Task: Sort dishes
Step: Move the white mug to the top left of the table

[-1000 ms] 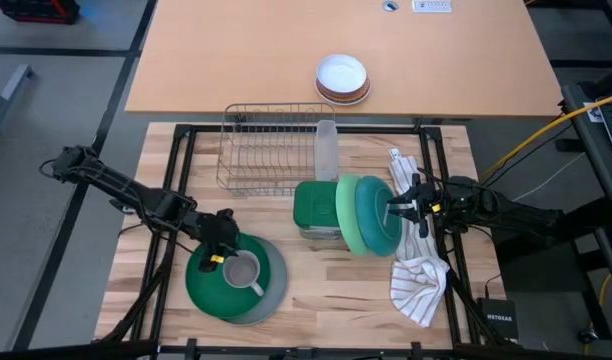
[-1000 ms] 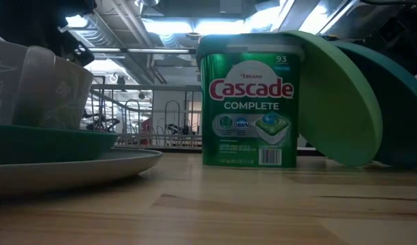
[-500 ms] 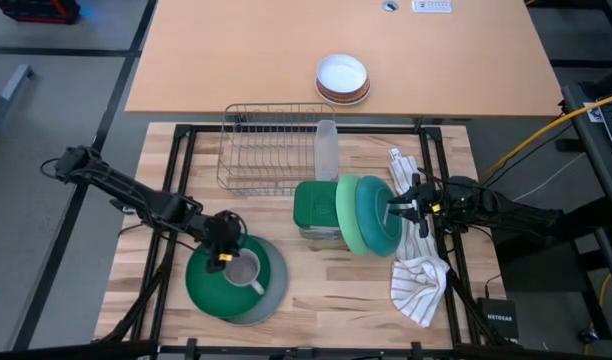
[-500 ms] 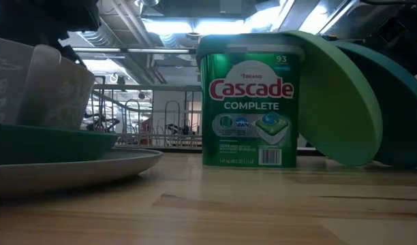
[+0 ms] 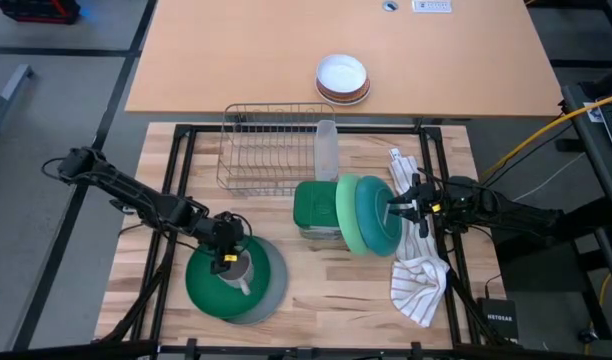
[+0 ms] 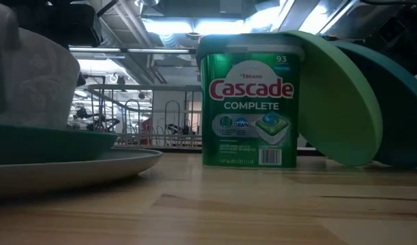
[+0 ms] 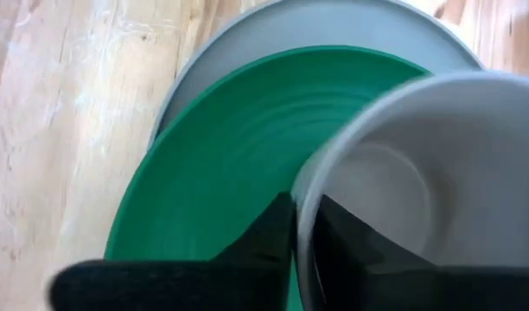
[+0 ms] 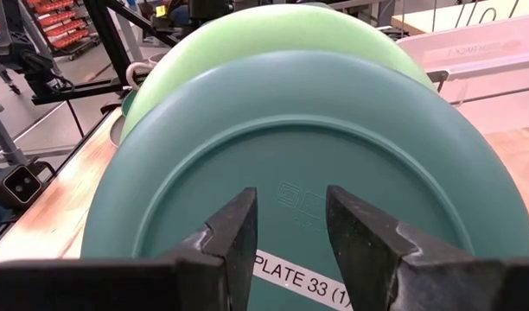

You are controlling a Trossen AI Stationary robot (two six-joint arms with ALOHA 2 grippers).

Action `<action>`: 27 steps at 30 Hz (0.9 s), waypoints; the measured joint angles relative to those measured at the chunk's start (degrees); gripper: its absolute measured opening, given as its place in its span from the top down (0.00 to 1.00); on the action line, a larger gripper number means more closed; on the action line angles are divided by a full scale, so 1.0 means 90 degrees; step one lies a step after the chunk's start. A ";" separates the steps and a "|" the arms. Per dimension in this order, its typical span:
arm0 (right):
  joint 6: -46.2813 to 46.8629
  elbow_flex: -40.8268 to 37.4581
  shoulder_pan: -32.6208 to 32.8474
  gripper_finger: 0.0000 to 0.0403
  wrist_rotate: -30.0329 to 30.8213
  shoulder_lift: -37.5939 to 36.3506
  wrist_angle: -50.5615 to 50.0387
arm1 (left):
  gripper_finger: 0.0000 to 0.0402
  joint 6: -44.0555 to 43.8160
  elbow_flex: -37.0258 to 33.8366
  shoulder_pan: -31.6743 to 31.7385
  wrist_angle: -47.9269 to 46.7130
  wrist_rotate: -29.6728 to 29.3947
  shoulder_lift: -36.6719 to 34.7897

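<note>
My left gripper (image 5: 226, 256) sits low over the small grey mug (image 5: 239, 270), and my fingers (image 7: 273, 238) are pinched nearly together on its rim, one outside the wall and one down inside the cup. The mug stands upright on the dark green plate (image 5: 208, 288), which lies flat beneath my fingers and rests in turn on the grey plate (image 5: 276, 285); the grey one shows past the green one's edge on the far side from my arm.

My right gripper (image 5: 394, 209) hangs just beside the back of the teal plate (image 8: 351, 164), fingers (image 8: 234, 229) partly spread with a gap between them, gripping nothing. That plate stands tilted on edge right in front of my fingertips, leaning against the light green plate (image 8: 247, 43) beyond it, which leans on the green detergent tub (image 6: 248, 102). Beneath my right gripper the white striped towel (image 5: 421, 285) lies crumpled on the table (image 5: 336, 290). Farther off beyond the tub stands a wire dish rack (image 5: 266, 145).
</note>
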 joint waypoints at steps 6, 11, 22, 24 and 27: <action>0.0000 0.0000 0.0000 0.65 0.0000 0.0000 -0.0002 | 0.96 -0.0035 0.0010 0.0000 -0.0035 0.0002 -0.0006; 0.0000 -0.0001 0.0000 0.65 0.0000 0.0000 0.0000 | 0.98 0.0146 0.0593 -0.0002 -0.0834 -0.0242 -0.0006; 0.0000 0.0000 0.0000 0.65 0.0000 0.0000 0.0000 | 0.98 -0.0030 0.2687 -0.0002 -0.5136 -0.1577 -0.0094; 0.0000 0.0000 0.0000 0.65 0.0000 0.0000 0.0002 | 0.98 -0.0501 0.2783 -0.0002 -0.5701 -0.1815 -0.0217; 0.0000 0.0000 0.0000 0.65 0.0000 0.0001 0.0000 | 0.98 -0.1410 0.2745 -0.0002 -0.6511 -0.2044 -0.0445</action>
